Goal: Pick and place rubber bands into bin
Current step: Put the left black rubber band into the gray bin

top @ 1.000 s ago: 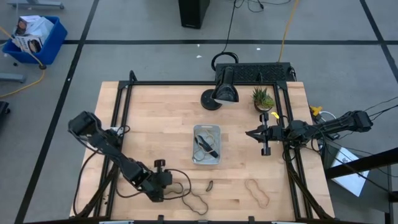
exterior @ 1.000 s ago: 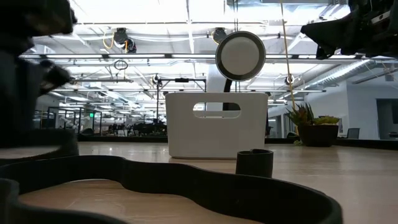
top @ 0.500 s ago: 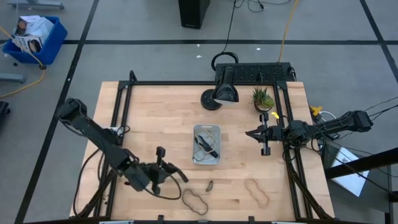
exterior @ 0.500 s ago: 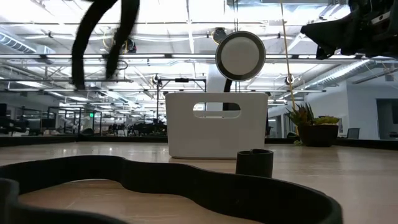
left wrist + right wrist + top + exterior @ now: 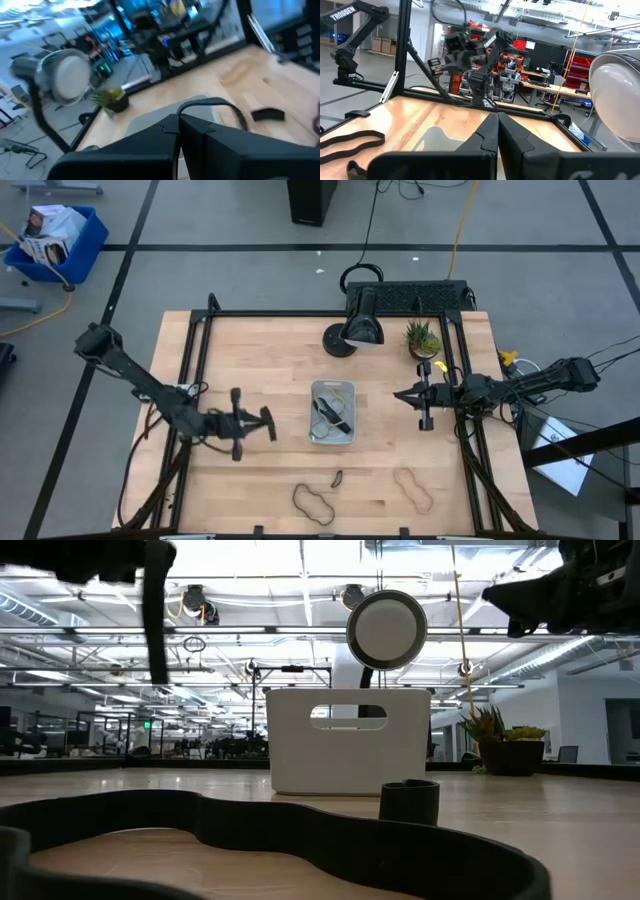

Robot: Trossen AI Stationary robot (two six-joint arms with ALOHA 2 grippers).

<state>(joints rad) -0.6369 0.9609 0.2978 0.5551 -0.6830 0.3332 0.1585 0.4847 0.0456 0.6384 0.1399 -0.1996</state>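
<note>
A: Left gripper (image 5: 268, 423) up off the desk (image 5: 250, 360) front edge since 1 s ago, now just beside the bin (image 5: 331, 412). Jaws pinched on a dark rubber band (image 5: 212, 103), hanging loop.

B: Not dropped yet then. Leftovers?

A: 1 dark loop (image 5: 313, 503), 1 tiny dark piece (image 5: 337, 477), 1 pale loop (image 5: 413, 488) near front edge. 2 or so already in bin.

B: Right side?

A: Right gripper (image 5: 400, 395) parked by the plant (image 5: 423, 336), jaws closed, empty.

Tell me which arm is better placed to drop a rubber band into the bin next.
Left, probably. The left gripper already holds a rubber band beside the bin; the right gripper waits empty.
</note>
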